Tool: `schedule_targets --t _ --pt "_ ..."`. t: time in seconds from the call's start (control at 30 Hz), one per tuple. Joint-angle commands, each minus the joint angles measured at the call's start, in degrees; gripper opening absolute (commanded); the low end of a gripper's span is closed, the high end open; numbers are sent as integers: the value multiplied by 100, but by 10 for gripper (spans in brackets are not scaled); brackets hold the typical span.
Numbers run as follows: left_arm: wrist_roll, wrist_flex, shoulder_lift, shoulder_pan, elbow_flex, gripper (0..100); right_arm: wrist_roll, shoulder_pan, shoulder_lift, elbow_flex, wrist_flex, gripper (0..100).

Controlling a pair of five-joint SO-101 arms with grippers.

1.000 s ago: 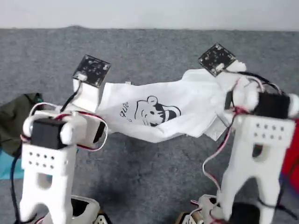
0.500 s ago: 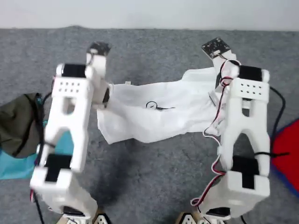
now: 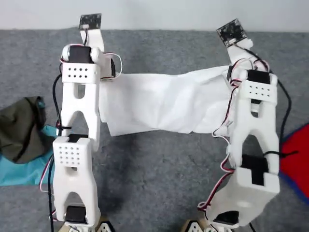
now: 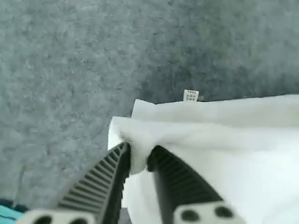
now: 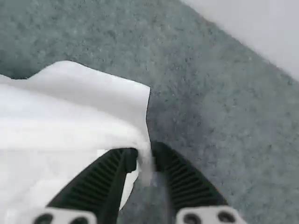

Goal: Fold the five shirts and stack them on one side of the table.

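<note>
The white shirt (image 3: 164,104) is stretched in a wide band across the far middle of the desk (image 3: 159,174), held at both ends between the two arms. Its cloth is soft and matte, rumpled into long shallow creases, and its near edge runs wavy and uneven.

We see the left claw (image 4: 138,161) clamped on a bunched corner at one end, where the dark, ribbed fingers (image 4: 105,179) pinch a thick roll of fabric. Just beyond that corner a small white label (image 4: 190,95) sticks out from the shirt's edge. The right claw (image 5: 145,168) is closed on the other end. Its ribbed black fingers squeeze a thin flap of cloth, and a squared corner of the shirt spreads out beside it.

The desk is covered in a grey, felt-like fabric with a fine nap. From above, we make out the left arm (image 3: 79,96) and the right arm (image 3: 256,111) as blocky white plastic segments with rows of small holes, trailed by thin red and white wires.

At the left edge of the desk a crumpled olive shirt (image 3: 19,128) overlaps a flat turquoise shirt (image 3: 21,171), well apart from the white one. At the right edge a red shirt (image 3: 297,154) shows as a smooth patch.
</note>
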Motion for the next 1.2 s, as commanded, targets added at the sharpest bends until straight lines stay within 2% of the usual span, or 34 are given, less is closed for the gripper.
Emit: schedule_targets --t 0.0,0.23,0.3,0.4,0.53,0.7,0.8,0.9,1.03,1.17 --pt "360 185 70 -62 -233 133 -79 101 127 -352 -154 158" --pt "360 185 70 -70 -251 139 -70 479 242 -457 -66 158" --pt "360 193 -44 -97 -224 138 -70 629 242 -677 303 158" --pt "360 202 -475 -158 -40 139 -79 787 259 -1099 1490 158" --pt "273 202 -1424 -70 1235 141 -44 620 259 -1196 3240 158" --pt "-659 193 -2857 202 3846 141 273 163 295 -1152 4655 158" --pt "-1099 185 -3604 185 5130 140 290 13 268 -879 4769 158" --pt "-1222 185 -4211 -35 6009 140 273 -84 312 -677 4602 158" --pt "-1257 185 -4826 -422 6809 141 273 -338 321 -334 4127 158" --pt "-1635 185 -5240 -756 7248 139 220 -418 321 114 3486 159"
